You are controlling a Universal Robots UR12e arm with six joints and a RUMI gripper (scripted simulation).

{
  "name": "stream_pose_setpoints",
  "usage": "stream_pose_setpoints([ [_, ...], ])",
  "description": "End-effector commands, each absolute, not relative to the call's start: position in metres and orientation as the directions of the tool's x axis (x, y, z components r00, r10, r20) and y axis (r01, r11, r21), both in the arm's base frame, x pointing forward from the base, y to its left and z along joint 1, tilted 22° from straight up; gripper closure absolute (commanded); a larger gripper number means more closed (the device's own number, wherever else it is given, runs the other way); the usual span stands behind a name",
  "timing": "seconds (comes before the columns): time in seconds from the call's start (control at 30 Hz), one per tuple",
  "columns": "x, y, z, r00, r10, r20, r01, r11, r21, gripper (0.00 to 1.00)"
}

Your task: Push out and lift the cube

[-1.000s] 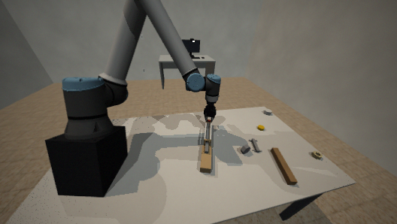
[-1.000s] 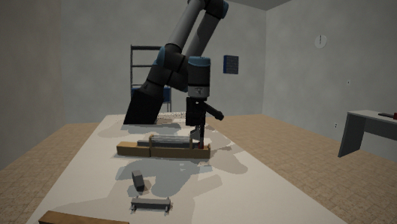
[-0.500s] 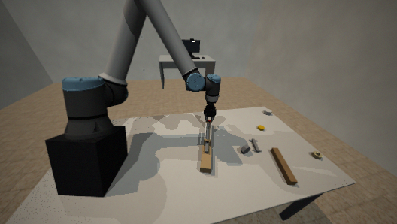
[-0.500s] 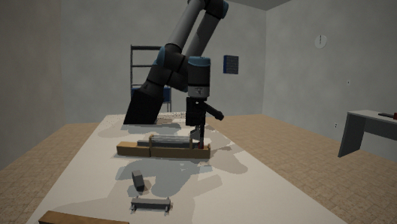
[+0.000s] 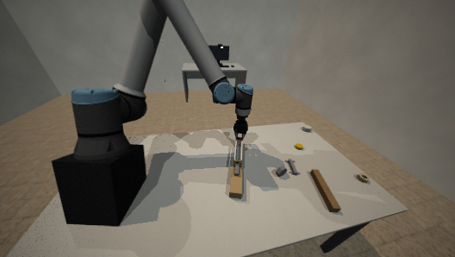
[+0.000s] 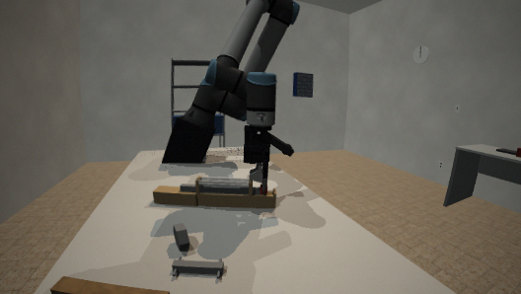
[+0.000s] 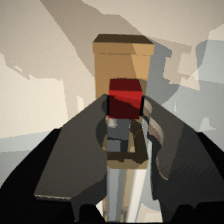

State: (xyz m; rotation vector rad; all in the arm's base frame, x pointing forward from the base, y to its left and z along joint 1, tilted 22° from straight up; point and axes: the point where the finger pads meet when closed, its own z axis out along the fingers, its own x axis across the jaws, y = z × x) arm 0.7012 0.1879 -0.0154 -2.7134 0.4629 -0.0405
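A small red cube [image 7: 125, 99] [image 5: 239, 138] [image 6: 265, 191] sits between my fingers. My gripper [image 7: 123, 96] [image 5: 239, 135] [image 6: 262, 184] points straight down and is shut on it. It holds the cube just over the short-ledge end of the channel [image 5: 236, 183] [image 6: 217, 199] [image 7: 121, 56], about level with the clear roof [image 6: 224, 183]. The channel is a long wooden base with a see-through cover. A grey bar [image 6: 191, 187] [image 7: 116, 136] lies in it from the long-ledge end.
On the table [image 5: 276, 220] to the right of the channel lie a grey block [image 5: 281, 171] [image 6: 182, 236], a small grey bar tool [image 5: 293, 166] [image 6: 197, 267], a wooden plank [image 5: 325, 190] [image 6: 99, 287], a yellow disc [image 5: 298, 146], a grey disc [image 5: 307, 128] and a ring [image 5: 363, 177]. The robot base [image 5: 99, 185] stands at the left.
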Motion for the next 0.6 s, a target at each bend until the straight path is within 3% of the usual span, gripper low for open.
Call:
stream_pose_setpoints([
  [0.0, 0.701, 0.184, -0.006, 0.945, -0.325, -0.035, -0.313, -0.871, -0.379, 1.0],
  [0.57, 0.695, 0.16, 0.054, 0.945, -0.325, -0.035, -0.313, -0.871, -0.379, 1.0],
])
